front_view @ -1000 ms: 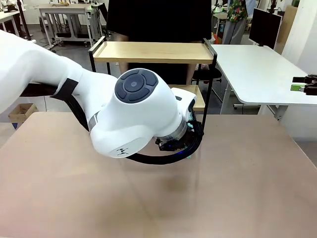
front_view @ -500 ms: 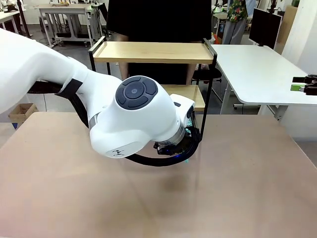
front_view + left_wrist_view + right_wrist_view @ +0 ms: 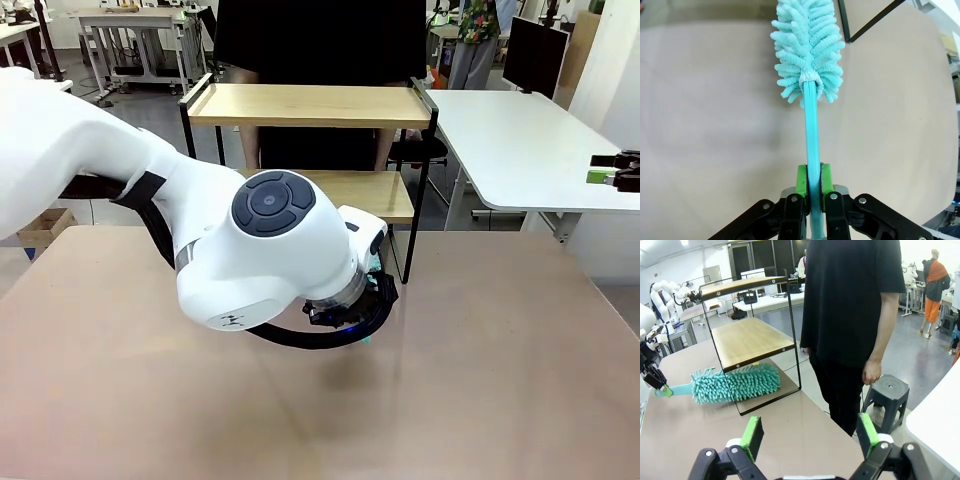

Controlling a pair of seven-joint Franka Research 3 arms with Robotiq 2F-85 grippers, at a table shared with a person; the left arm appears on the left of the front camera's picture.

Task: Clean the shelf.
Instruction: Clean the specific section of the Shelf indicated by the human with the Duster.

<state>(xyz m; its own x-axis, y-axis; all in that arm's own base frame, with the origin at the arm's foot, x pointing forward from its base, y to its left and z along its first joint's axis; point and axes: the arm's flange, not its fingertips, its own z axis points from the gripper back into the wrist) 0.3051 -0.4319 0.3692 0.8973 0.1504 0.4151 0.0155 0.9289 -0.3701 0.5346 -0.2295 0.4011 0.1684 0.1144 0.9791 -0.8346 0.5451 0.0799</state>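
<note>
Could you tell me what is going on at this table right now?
The left gripper is shut on the handle of a teal duster. The duster's fluffy head sits low over the table at the foot of the shelf, reaching in under its lower board. The right gripper hangs open off to the side, holding nothing and facing the shelf. A person in black stands on the far side of the shelf. Both boards look bare.

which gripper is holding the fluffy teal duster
The left gripper: it is shut on the handle of the fluffy teal duster. The right gripper stands open, holding nothing.
</note>
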